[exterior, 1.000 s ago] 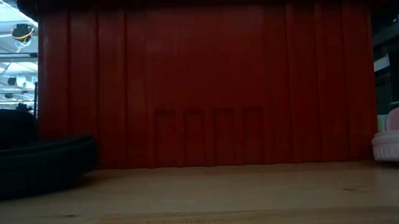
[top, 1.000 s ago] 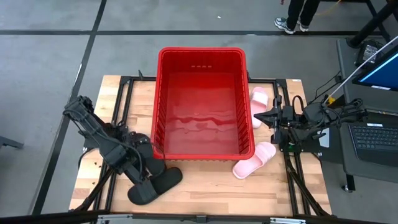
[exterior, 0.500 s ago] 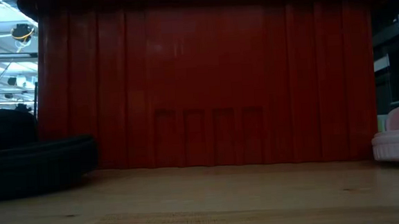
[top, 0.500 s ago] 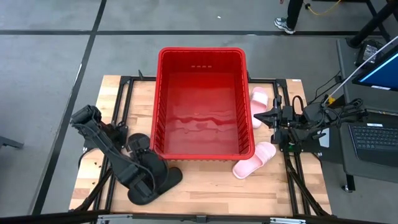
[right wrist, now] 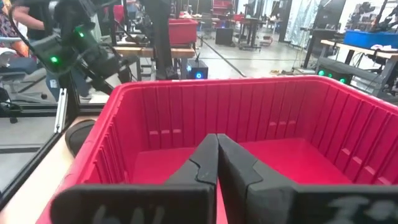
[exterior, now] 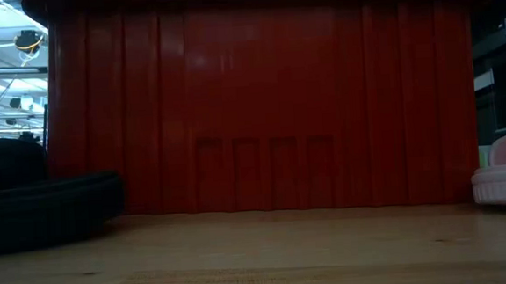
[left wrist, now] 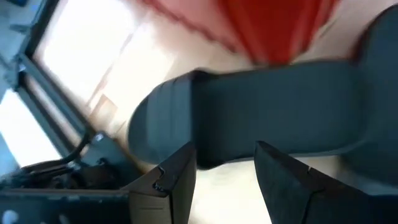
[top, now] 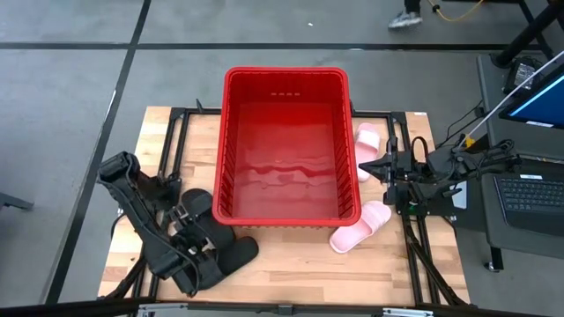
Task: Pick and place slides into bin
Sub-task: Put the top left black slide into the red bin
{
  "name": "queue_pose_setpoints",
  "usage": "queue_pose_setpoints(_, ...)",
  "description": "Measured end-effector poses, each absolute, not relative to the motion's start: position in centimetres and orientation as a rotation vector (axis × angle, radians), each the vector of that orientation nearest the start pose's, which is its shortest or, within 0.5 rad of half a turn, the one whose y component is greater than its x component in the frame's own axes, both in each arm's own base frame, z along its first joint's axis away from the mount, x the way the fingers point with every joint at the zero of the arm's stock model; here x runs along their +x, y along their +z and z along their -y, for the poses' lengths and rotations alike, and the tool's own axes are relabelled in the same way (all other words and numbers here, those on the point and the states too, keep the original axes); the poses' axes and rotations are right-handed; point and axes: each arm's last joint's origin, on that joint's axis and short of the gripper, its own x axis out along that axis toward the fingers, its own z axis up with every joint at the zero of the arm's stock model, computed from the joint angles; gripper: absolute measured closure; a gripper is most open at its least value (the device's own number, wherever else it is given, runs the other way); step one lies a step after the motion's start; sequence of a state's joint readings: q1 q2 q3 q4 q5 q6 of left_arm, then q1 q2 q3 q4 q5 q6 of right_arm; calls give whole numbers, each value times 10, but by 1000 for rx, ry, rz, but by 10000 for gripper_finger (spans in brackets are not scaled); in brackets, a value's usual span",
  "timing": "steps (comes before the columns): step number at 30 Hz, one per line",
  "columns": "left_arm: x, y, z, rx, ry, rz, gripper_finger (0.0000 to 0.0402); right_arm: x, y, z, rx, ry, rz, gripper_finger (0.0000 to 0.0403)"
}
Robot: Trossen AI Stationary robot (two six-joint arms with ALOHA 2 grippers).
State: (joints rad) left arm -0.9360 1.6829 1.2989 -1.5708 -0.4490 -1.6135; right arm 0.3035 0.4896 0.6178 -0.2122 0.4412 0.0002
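Observation:
The red bin point(top: 286, 72) stands in the middle of the table and fills the low view point(exterior: 260, 106). A black slide point(top: 240, 251) lies sole down at the near left, by the bin's near-left corner, and a second dark one point(top: 196, 204) lies just beyond it. Two pink slides point(top: 367, 145) point(top: 361, 226) lie right of the bin. My left gripper point(top: 204, 264) hangs open, slanting down over the near black slide point(left wrist: 280, 106), its fingers point(left wrist: 177, 183) short of it. My right gripper point(top: 383, 167) is shut and level, at the bin's right rim point(right wrist: 174, 93).
Black metal rails point(top: 176, 123) frame the wooden tabletop. A laptop point(top: 533, 198) and cables sit beyond the table's right edge. Bare wood point(top: 300, 264) lies along the near edge in front of the bin. A person's foot point(top: 405, 19) shows on the floor far behind.
My left arm has swung toward the table's near edge and sunk toward the near black slide, its wrist rolling as it went. Its fingers stay open. The slides and the bin have not moved.

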Motion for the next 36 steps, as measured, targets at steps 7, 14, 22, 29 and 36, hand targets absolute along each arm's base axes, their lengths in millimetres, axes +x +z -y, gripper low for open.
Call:
queue_pose_setpoints(7, 157, 217, 191, 0, 910, -1166, 247, 114, 312, -23, -26, -138, -67, 392)
queue_pose_setpoints(14, 154, 203, 186, 23, 913, -1153, 247, 114, 312, -23, 0, -139, -63, 392)
queue_pose_setpoints(22, 155, 189, 187, 12, 840, -1162, 247, 114, 312, -23, -4, -139, -64, 392)
queue_pose_setpoints(29, 157, 184, 178, 63, 865, -1135, 247, 114, 312, -23, -5, -140, -65, 392)
queue_pose_setpoints(36, 159, 174, 169, 104, 845, -1226, 247, 114, 311, -23, -8, -140, -71, 392)
